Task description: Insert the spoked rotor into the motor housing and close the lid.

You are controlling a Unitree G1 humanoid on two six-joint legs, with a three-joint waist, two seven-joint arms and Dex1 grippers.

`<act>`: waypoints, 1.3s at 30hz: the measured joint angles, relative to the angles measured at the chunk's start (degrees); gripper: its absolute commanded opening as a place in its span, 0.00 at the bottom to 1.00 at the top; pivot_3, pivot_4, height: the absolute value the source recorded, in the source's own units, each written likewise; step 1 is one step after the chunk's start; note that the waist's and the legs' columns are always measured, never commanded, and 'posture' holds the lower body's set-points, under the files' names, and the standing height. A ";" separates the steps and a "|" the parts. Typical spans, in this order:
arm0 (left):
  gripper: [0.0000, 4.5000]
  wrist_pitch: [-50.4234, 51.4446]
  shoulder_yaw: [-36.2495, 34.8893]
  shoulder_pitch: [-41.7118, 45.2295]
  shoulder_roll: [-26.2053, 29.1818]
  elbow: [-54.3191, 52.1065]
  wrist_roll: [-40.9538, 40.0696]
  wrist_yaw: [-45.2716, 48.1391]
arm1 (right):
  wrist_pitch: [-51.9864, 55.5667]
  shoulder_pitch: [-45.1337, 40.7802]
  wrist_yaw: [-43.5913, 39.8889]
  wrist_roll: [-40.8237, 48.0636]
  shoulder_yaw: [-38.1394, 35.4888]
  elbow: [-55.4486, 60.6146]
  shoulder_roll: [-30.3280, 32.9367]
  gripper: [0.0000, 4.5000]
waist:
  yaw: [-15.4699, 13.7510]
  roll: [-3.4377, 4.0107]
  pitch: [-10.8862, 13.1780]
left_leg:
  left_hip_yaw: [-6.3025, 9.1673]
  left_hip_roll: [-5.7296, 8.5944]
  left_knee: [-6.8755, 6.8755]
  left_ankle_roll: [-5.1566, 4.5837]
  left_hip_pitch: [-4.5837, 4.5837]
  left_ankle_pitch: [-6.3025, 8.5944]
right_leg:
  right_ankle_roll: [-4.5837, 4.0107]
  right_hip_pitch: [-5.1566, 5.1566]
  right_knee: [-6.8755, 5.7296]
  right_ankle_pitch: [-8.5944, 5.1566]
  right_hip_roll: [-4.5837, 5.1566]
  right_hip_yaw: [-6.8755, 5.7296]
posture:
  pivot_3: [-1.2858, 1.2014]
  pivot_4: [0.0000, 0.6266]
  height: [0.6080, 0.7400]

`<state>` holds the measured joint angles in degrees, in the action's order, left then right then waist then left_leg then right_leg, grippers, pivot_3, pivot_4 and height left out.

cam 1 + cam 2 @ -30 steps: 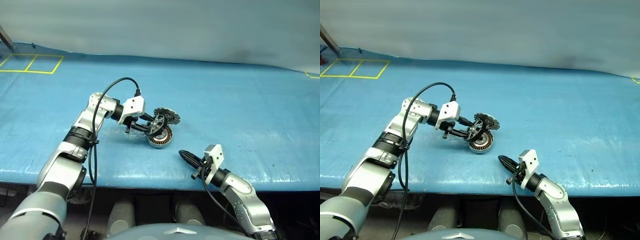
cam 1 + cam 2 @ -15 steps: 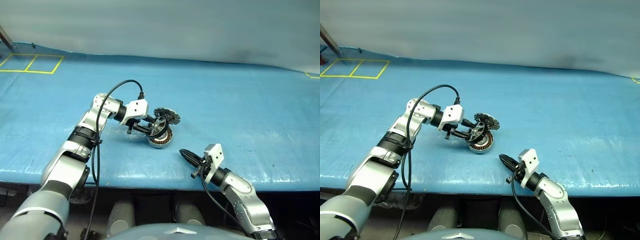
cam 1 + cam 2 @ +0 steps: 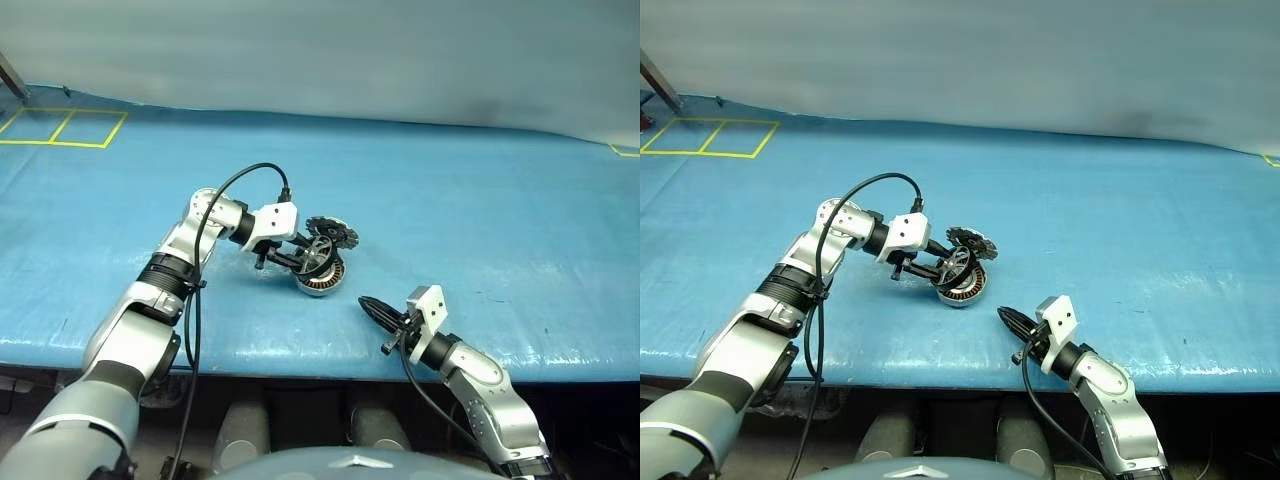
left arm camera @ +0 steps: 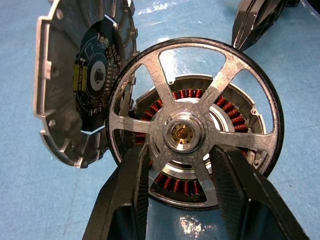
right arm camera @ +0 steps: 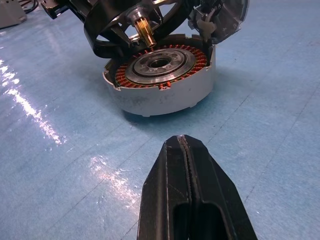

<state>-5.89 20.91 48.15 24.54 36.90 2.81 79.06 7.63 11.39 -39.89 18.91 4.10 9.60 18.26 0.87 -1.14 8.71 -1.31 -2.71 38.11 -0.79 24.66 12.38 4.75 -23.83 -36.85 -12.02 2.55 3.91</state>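
Observation:
The motor housing point(image 3: 321, 282) sits on the blue table, copper windings ringing its silver centre point(image 5: 159, 62). Its grey lid point(image 3: 332, 231) stands swung open at the far edge point(image 4: 75, 85). My left gripper point(image 4: 180, 152) is shut on the spoked rotor point(image 4: 192, 132) near its hub. It holds the rotor tilted just above the housing point(image 3: 318, 254), the brass hub facing the windings. My right gripper point(image 3: 368, 305) is shut and holds nothing. It lies low on the table, a short way in front and to the right of the housing point(image 5: 184, 142).
A blue sheet point(image 3: 480, 220) covers the table, and its front edge runs under my right wrist. Yellow tape squares point(image 3: 70, 128) mark the far left corner. A black cable point(image 3: 235, 180) loops over my left wrist.
My left wrist has turned slightly, with the rotor still held over the housing. The right arm has kept still.

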 measured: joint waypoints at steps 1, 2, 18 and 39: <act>0.63 -0.18 0.03 0.01 0.00 0.24 0.15 -0.02 | 0.00 -0.03 0.00 0.00 0.00 0.00 -0.01 0.00 | 0.00 0.00 0.00 | 0.00 0.00 0.00 0.00 0.00 0.00 | 0.00 0.00 0.00 0.00 0.00 0.00 | 0.52 0.24 1.00; 0.70 -0.52 0.05 0.01 -0.01 0.50 0.60 -0.22 | 0.00 -0.07 0.00 0.00 0.00 0.00 -0.03 0.00 | 0.00 0.00 0.00 | 0.00 0.00 0.00 0.00 0.00 0.00 | 0.00 0.00 0.00 0.00 0.00 0.00 | 0.52 0.24 1.00; 0.85 1.57 -1.67 0.01 0.25 -1.43 -1.61 -1.39 | -0.02 -1.11 -0.04 -0.11 0.04 -0.01 -0.12 0.00 | -0.04 0.00 0.00 | 0.00 0.00 0.00 0.00 0.01 0.00 | 0.00 0.00 0.00 0.00 0.00 0.00 | 0.52 0.24 1.00; 0.85 3.39 -9.39 -19.55 0.90 -14.50 -10.94 -8.46 | 6.99 -23.79 2.77 -5.00 6.78 -10.91 -4.20 0.00 | 0.40 0.02 0.00 | 0.00 -0.01 0.00 0.01 -0.01 -0.01 | -0.25 0.01 -0.02 0.17 0.00 -0.01 | 0.52 0.24 1.00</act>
<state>-2.50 11.52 28.60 25.44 22.41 -8.13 70.60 14.62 -12.40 -37.12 13.91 10.88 -1.31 14.06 1.27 -1.12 8.70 -1.31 -2.72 38.11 -0.78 24.65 12.37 4.50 -23.81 -36.87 -11.84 2.55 3.90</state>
